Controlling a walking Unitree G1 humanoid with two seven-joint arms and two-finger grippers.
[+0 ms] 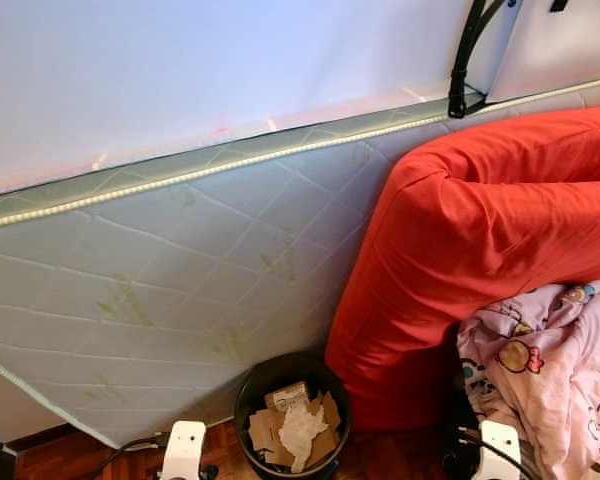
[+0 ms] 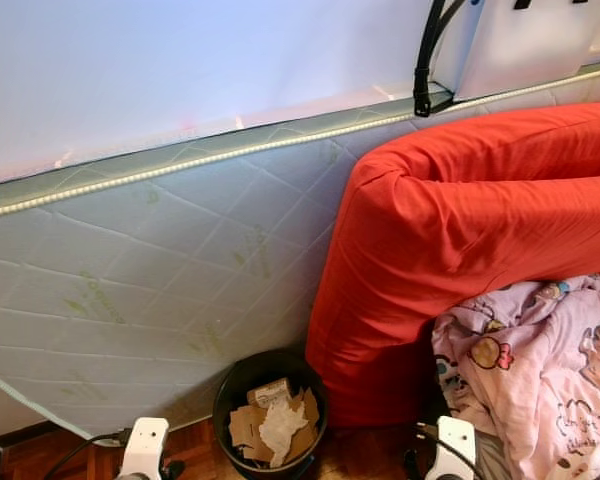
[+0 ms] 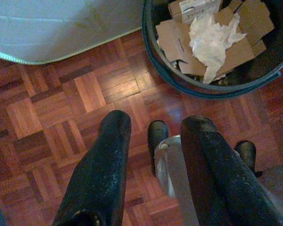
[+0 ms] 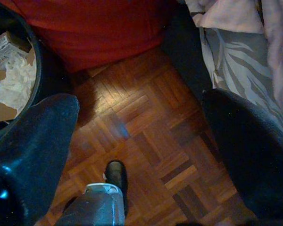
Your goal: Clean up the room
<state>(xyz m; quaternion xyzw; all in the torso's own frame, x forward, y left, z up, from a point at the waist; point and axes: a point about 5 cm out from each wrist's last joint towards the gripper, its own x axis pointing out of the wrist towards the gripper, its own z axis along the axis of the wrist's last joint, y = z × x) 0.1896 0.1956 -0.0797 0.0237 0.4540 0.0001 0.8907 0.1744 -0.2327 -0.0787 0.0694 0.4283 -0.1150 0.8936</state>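
- Bin (image 1: 291, 415), black and round, stands on the parquet floor (image 3: 47, 113) straight ahead, against a quilted mattress (image 1: 180, 270) propped on its side and beside a red mattress (image 1: 480, 230); it holds cardboard scraps (image 3: 179, 42) and crumpled white paper (image 3: 210, 40), piled close to the rim.
- Pink cartoon-print bedding (image 1: 550, 370) is heaped low on the right, next to the red mattress.
- Left gripper (image 3: 155, 169) hangs low over the floor near the bin, fingers spread apart, holding nothing.
- Right gripper (image 4: 141, 155) hangs over bare floor between bin and bedding, fingers wide, empty.
- Risk, as a judgement: a step forward could knock the bin over and spill it, or snag the bedding.
- Printing on one cardboard piece is too small to read; no brand is legible.
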